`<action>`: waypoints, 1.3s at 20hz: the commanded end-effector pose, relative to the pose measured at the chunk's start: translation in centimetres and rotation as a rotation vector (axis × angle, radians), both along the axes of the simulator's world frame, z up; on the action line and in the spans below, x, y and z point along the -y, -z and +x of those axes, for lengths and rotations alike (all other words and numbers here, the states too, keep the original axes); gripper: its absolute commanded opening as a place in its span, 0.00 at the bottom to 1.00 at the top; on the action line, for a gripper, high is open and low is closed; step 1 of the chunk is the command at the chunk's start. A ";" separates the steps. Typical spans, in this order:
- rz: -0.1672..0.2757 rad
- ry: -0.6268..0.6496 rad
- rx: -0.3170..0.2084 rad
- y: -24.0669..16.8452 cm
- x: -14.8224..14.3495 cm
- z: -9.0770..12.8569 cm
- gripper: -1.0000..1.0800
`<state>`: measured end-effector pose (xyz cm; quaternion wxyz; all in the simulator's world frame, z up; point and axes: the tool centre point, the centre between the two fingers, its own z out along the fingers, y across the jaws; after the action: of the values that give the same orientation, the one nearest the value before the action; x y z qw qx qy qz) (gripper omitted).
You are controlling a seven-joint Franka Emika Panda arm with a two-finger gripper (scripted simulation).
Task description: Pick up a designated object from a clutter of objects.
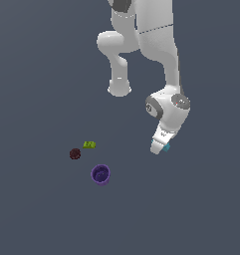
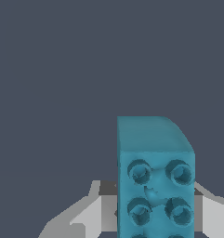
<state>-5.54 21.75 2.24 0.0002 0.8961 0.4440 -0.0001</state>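
Closest to my wrist camera is the small cyan studded plastic building brick (image 2: pixel 155 186), filling the space between the pale grey fingers (image 2: pixel 92 211). I read the gripper (image 1: pixel 160 148) as clamped on that brick, with the cyan showing at its tip in the exterior view (image 1: pixel 166 147). I count 1 cyan brick, 1 lime-green brick (image 1: pixel 89 144), 1 dark maroon bumpy ball (image 1: pixel 75 154) and 1 purple round cup (image 1: pixel 100 174). Those 3 sit grouped well apart from the gripper, toward the exterior view's left, on the dark grey floor (image 1: pixel 42 214).
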 end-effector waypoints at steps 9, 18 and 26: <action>0.000 0.000 0.000 -0.4 0.2 0.1 0.00; 0.000 -0.001 0.000 -4.3 1.7 0.7 0.00; 0.000 -0.002 0.000 -11.2 4.3 1.7 0.00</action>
<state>-4.04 18.00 11.91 0.0002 0.8957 0.4447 -0.0009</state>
